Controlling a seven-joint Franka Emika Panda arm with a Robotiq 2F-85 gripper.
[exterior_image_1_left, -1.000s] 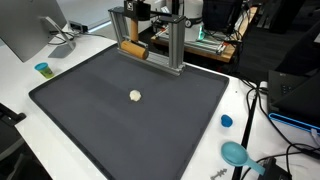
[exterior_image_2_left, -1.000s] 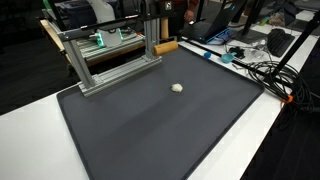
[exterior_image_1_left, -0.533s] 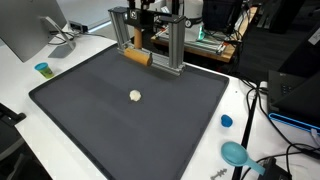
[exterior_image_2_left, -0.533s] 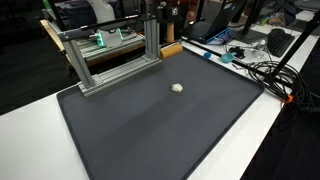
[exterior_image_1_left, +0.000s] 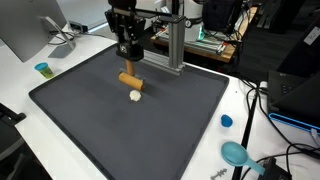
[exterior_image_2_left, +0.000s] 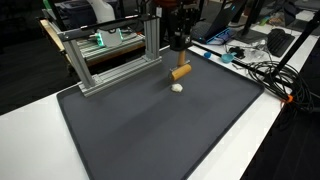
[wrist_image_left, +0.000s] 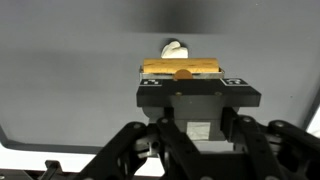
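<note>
Dark matting (exterior_image_1_left: 100, 125) covers the white desk (exterior_image_1_left: 18, 80), with a metal frame (exterior_image_1_left: 176, 50) at its far edge. A wooden dowel (exterior_image_1_left: 131, 80) is hung crosswise below the tool (exterior_image_1_left: 131, 70) — jaws half open on its handle — and held over the mat, near a small white ball (exterior_image_1_left: 135, 96). A carrying step is judged to be in hand; a set-down would call for a slow descent, kept clear of the ball.

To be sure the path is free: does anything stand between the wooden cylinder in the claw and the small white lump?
Nothing visible does. The claw holds the short brown wooden cylinder over the dark grey mat; only bare mat separates it from the small cream-white lump.
</note>
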